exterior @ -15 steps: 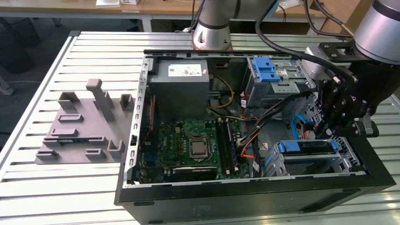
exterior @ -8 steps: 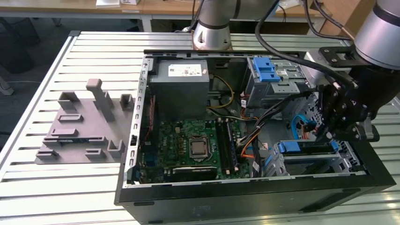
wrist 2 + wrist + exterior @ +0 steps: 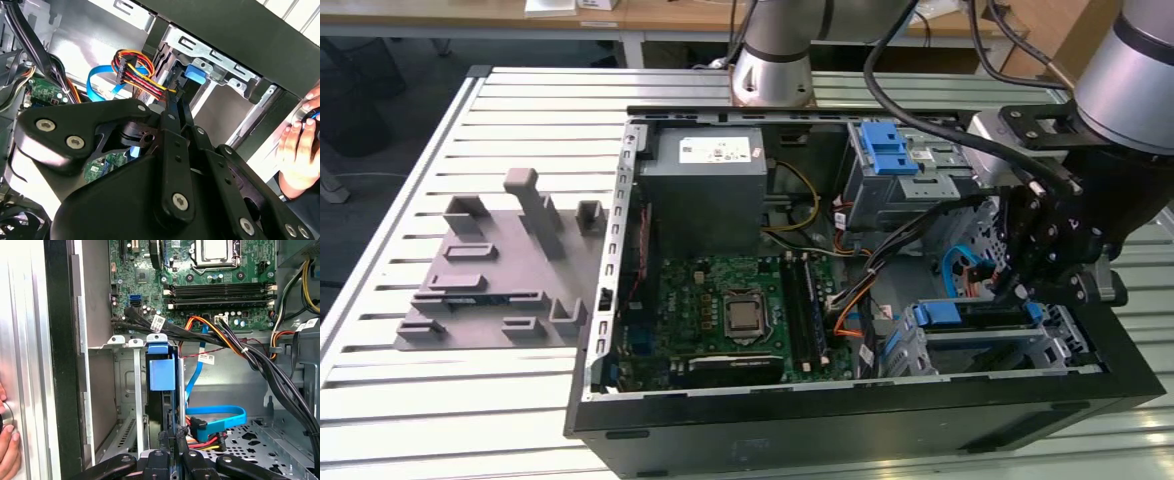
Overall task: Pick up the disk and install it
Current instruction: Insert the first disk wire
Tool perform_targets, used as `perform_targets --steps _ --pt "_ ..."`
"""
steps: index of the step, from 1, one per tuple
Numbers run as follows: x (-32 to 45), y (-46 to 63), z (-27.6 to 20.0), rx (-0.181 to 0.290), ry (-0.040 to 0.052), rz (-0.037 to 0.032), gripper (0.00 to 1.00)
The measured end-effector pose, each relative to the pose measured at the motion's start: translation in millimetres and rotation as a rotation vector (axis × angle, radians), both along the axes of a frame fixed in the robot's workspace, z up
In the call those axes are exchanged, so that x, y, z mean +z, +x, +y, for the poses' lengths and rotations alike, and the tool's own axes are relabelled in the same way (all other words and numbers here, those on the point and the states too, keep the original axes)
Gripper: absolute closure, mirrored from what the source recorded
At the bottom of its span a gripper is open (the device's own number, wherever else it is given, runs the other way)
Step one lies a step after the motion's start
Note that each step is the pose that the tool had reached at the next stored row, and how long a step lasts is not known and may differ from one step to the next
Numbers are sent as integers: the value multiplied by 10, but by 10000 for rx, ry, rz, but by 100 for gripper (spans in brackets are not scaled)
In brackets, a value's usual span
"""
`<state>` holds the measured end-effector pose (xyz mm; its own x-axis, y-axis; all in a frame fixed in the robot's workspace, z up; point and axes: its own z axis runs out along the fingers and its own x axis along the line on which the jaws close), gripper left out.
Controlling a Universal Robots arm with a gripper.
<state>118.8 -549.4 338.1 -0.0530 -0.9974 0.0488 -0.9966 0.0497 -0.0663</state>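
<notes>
The computer case [image 3: 854, 420] lies open on the slatted table [image 3: 480, 400]. On the exterior view's left, beside the case, a plastic fixture [image 3: 494, 270] rests on the same table. Inside the case, the motherboard [image 3: 720, 310] lies on the floor, and the power-supply box [image 3: 707, 185] sits behind it, toward the arm's base. On the exterior view's right, the disk [image 3: 970, 318] sits in the drive cage [image 3: 987, 345], and the gripper [image 3: 1027, 290] hangs just above it. Cables [image 3: 235, 345] run between the motherboard and the cage.
</notes>
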Motion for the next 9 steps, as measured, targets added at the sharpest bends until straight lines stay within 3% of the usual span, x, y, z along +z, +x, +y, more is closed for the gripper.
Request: perform_targets --steps 9 --pt "-25 -3 0 0 21 -22 84"
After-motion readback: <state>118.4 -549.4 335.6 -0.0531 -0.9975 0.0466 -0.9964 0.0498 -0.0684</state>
